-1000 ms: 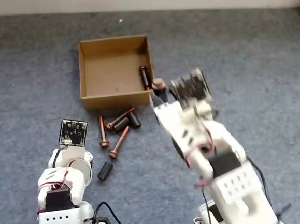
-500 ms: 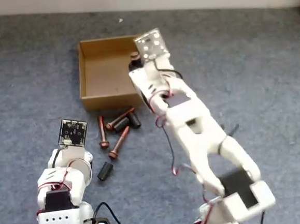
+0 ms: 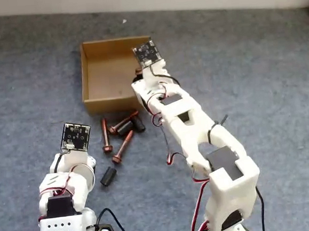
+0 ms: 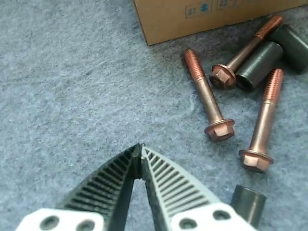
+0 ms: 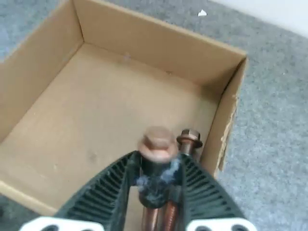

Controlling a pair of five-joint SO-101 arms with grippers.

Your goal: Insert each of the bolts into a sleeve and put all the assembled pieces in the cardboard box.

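Right gripper opening to release bolt-in-sleeve, over the right side of the box, upper centre-left in the high view. We'd finish the release. Left gripper closed, empty.

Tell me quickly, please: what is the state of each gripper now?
Left gripper: closed, holding nothing.
Right gripper: opening to release a sleeved bolt, above the cardboard box.

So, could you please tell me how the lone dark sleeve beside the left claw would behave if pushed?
The sleeve is a short cylinder lying on its side, so it would probably roll, though the carpet should slow it. It looks rigid, likely heavy for its size.
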